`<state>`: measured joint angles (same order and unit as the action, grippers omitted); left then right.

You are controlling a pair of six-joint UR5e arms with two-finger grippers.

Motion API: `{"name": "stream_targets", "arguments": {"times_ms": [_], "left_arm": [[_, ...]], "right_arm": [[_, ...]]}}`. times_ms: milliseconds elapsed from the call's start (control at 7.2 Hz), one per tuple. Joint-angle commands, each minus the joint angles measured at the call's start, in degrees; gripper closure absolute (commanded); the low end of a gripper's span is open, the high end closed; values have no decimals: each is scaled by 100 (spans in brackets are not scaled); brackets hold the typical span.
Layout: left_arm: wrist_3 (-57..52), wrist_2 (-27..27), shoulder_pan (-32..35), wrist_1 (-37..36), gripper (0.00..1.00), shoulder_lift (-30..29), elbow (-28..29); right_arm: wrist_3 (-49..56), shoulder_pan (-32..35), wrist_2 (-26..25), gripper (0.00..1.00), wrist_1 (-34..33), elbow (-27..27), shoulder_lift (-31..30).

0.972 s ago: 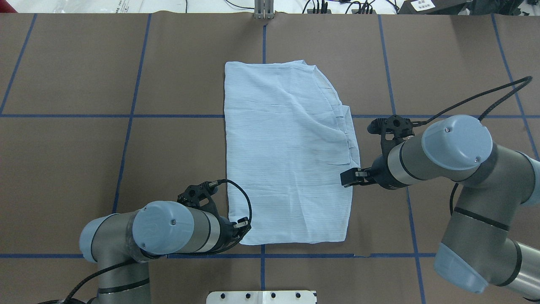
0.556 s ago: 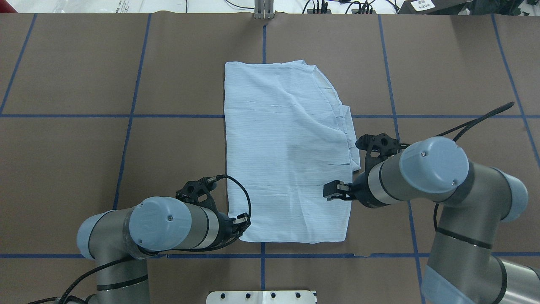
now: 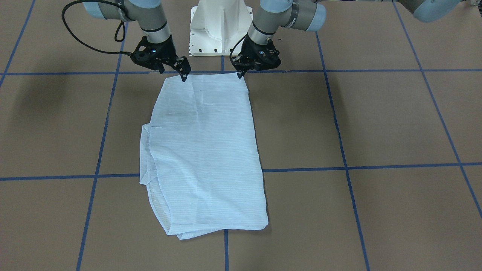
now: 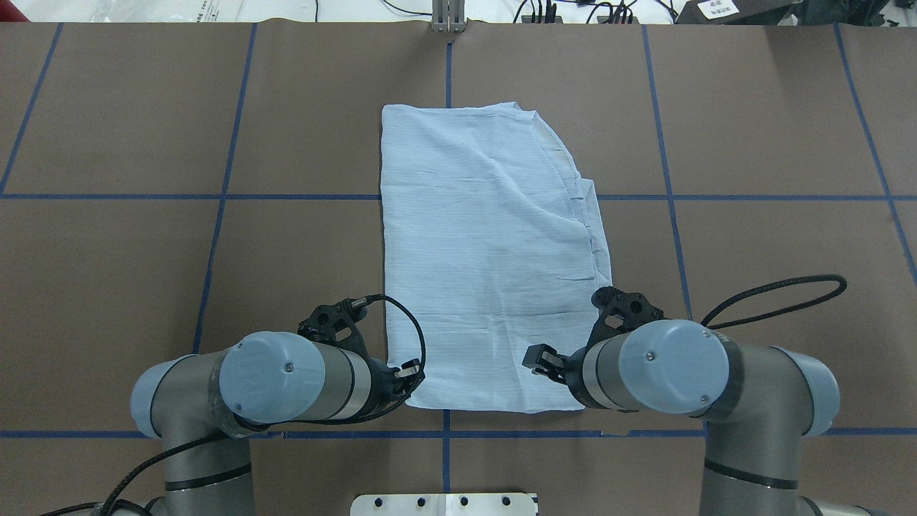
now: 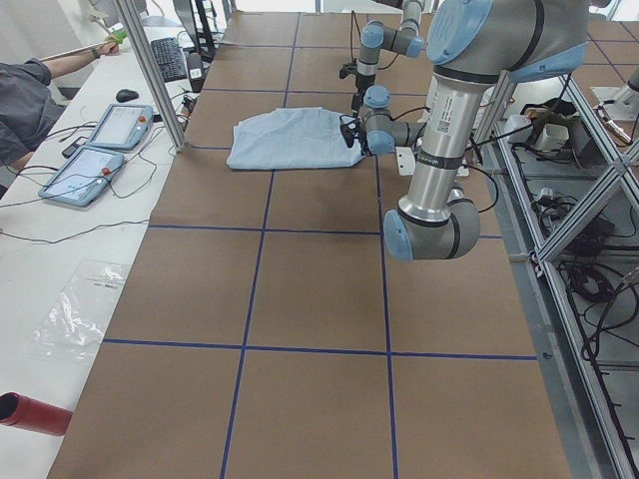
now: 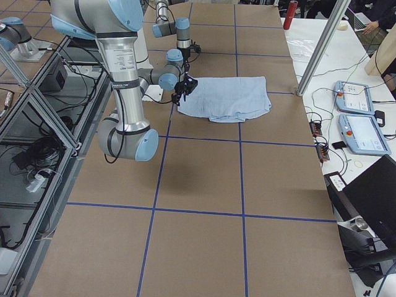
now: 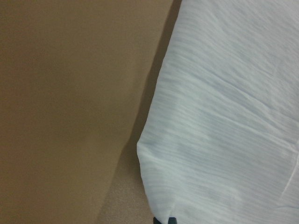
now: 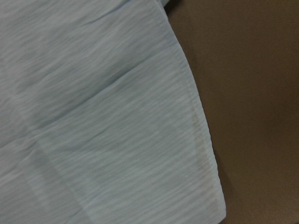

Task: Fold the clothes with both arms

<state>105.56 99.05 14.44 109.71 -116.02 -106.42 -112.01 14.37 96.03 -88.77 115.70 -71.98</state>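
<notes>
Pale blue shirt [image 4: 487,258] flat in the middle of the surface, left gripper [image 4: 410,376] and right gripper [image 4: 536,356] at its near corners, spread or pinching unclear

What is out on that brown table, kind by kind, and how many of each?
Robot arms: 2, the left arm and the right arm
Pale blue shirt: 1
White pedestal: 1
Total: 4

You are getting bright, even light; a soft shadow is lying on the front view's table [image 3: 37,98] at nine o'clock; wrist views are blurring.
</notes>
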Motion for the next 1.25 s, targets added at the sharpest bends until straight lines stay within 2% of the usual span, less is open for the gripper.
{"name": "stream_targets", "arguments": {"times_ms": [0,556,1111], "left_arm": [[0,0,6,7,100,9,25],[-9,0,-3,7,100,0,25],[0,-9,-3,7,100,9,25]], "right_arm": [[-470,-110,-76,0,-554,-171,430],[-594,-163,-76,0,-536,-539,475],[-612,-268,-85,0,-553,-549,440]]}}
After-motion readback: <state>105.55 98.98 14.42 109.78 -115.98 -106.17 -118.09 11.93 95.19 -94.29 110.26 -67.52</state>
